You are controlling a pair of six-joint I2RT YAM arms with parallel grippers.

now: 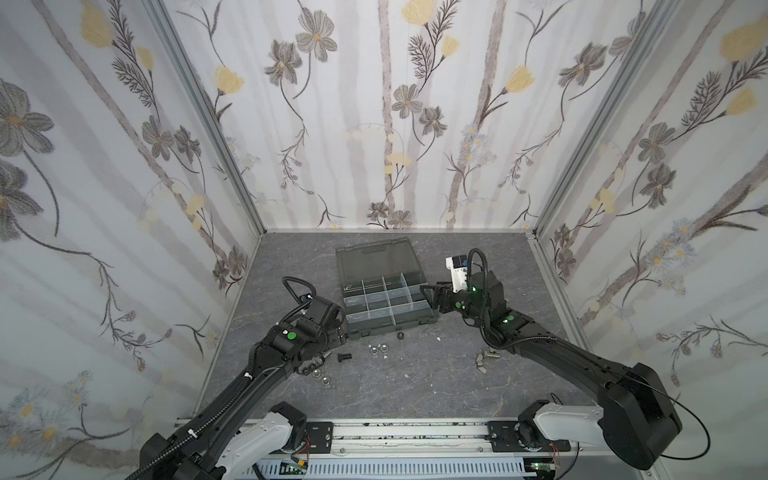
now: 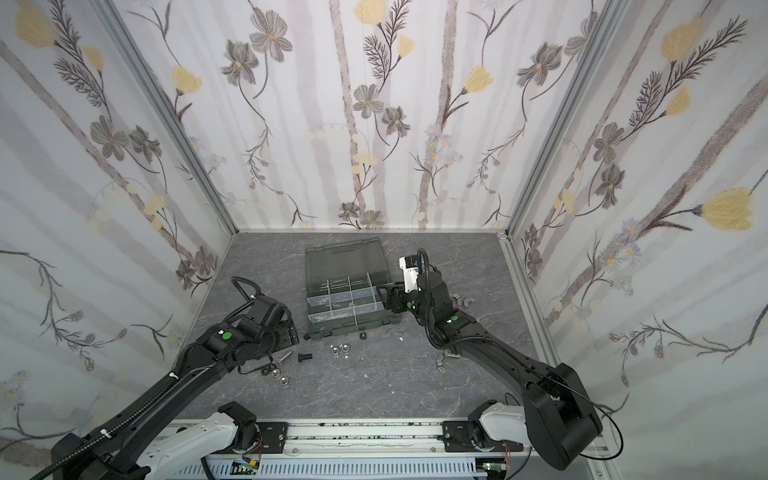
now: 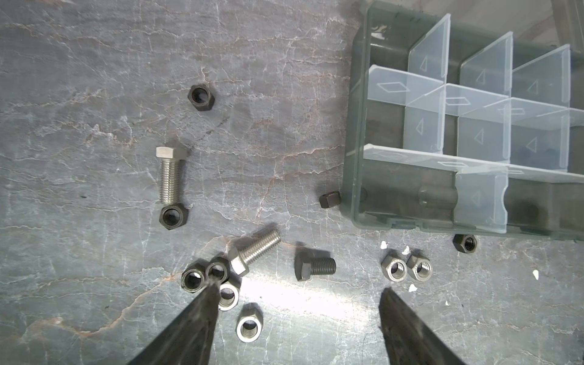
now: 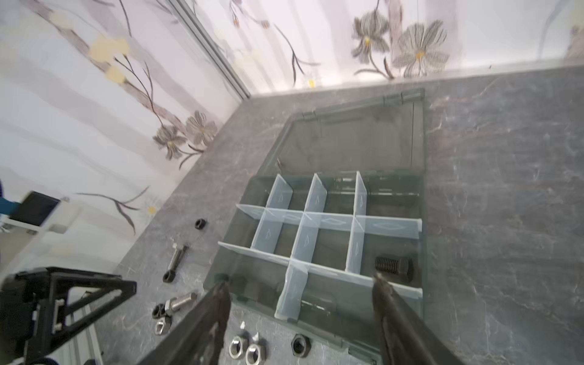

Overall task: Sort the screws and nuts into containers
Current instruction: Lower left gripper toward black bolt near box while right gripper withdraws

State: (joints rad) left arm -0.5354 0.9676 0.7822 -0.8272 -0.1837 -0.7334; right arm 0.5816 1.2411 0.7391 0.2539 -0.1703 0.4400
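The left tool [image 3: 298,287] hangs low over the table [image 3: 94,94], jaws wide and empty, and the black screw [image 3: 315,267] lies just ahead of the gap, roughly midway between the two fingers. What matters is its long axis: it runs across the gap, from one finger toward the other, with the head on the side of the finger that sits over a cluster of nuts [image 3: 192,280]. Closing as it stands would, I think, squeeze the screw end to end, so a turn of the wrist looks needed to take it across the thread. Whether that finger touches the nuts I cannot tell; a silver screw [image 3: 257,249] lies close beside them and could get nudged.

The left arm is clearly the nearer one in both top views, where the black screw [image 1: 344,356] sits just beside it, in front of the box [image 1: 392,326]. The right tool [image 4: 300,281] hovers over the box, also spread wide and holding nothing; a second screw [image 4: 394,264] already lies in the right-end cell [image 4: 388,245] of the middle row.
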